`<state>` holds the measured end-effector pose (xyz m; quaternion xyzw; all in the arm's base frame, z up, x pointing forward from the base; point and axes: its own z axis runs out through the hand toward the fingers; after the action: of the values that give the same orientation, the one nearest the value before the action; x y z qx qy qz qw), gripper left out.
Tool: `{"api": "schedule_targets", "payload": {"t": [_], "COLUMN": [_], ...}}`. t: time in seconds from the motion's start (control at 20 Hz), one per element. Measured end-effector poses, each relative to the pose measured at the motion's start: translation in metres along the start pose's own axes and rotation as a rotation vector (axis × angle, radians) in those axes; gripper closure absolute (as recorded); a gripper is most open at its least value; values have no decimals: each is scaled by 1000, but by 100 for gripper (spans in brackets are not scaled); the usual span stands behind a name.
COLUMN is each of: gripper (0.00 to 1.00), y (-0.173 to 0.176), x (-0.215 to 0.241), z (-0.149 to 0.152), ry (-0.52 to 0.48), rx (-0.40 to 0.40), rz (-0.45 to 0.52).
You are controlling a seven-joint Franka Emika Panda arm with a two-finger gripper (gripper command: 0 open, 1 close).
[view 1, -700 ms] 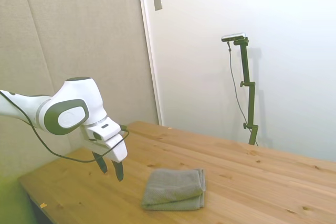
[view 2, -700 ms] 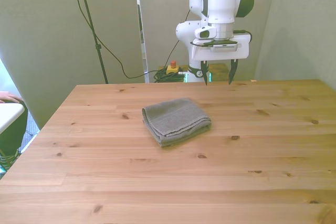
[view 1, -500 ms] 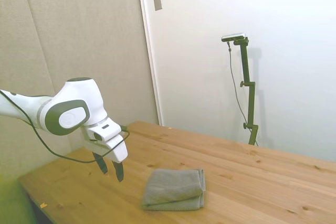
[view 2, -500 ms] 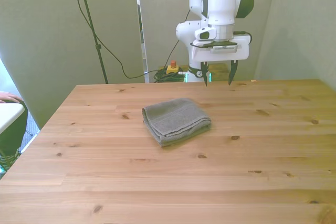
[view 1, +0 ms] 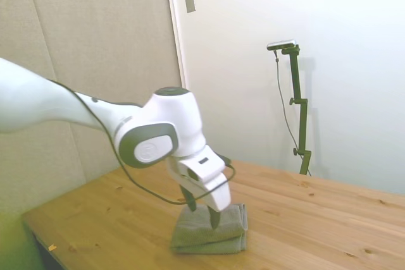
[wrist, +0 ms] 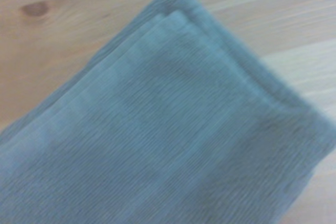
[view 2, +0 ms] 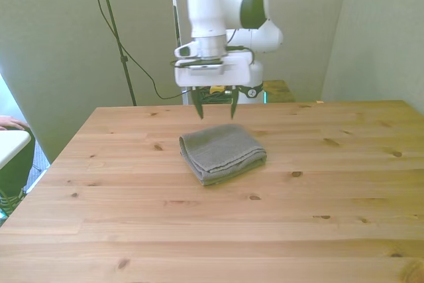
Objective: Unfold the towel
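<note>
Now the open gripper [view 2: 216, 112] hovers above the folded towel [view 2: 222, 152]; it may pinch all layers together.

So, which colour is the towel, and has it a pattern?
Plain grey-olive towel, no pattern; the front view shows it best.

bare table [view 2: 318, 183] around towel [view 2: 222, 152]

The hand [view 2: 216, 112] has swung over above the towel [view 2: 222, 152].
</note>
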<state>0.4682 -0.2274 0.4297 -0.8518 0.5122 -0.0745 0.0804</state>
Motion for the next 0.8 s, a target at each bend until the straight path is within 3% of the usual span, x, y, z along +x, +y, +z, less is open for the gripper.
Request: {"api": "schedule_targets", "payload": {"t": [0.4,0.45,0.8], "gripper": [0,100,100], "y": [20,21,21], "x": [64,67,71], "z": [23,26,51], "ry": [-107,-119,-160], "rx": [89,100,114], "rz": [33,28,33]}}
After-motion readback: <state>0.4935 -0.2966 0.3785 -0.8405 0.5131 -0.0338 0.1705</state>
